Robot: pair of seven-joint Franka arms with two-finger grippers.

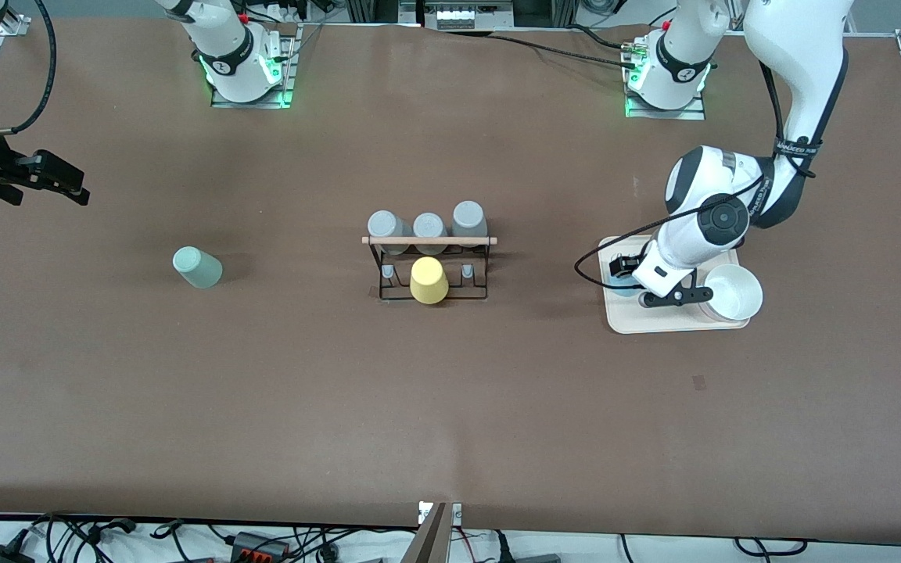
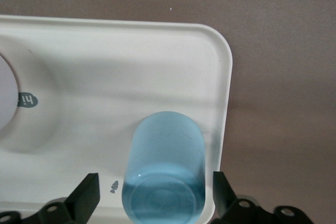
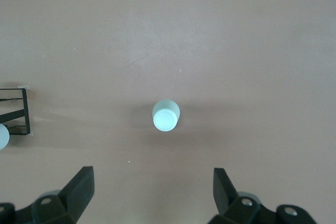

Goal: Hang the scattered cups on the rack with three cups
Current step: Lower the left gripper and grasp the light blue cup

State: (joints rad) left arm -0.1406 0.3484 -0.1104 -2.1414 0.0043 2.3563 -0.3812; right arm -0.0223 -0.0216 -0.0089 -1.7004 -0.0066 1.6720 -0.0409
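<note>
The light blue cup (image 2: pixel 165 163) sits on the cream tray (image 2: pixel 105 51) near its corner, its flat bottom toward the left wrist camera. My left gripper (image 2: pixel 155 195) is low over it and open, one finger on each side with a small gap. In the front view my left gripper (image 1: pixel 624 271) hides most of this cup. The pale mint cup (image 1: pixel 197 267) stands alone on the table toward the right arm's end, and also shows in the right wrist view (image 3: pixel 166 116). My right gripper (image 1: pixel 59 185) hangs open and empty high over the table's end. The black rack (image 1: pixel 428 270) stands mid-table.
Three grey cups (image 1: pixel 427 227) hang on the rack's farther row under the wooden rod (image 1: pixel 428 241), and a yellow cup (image 1: pixel 428 281) hangs on the middle peg of the nearer row. A white bowl (image 1: pixel 732 292) sits on the tray (image 1: pixel 654 322).
</note>
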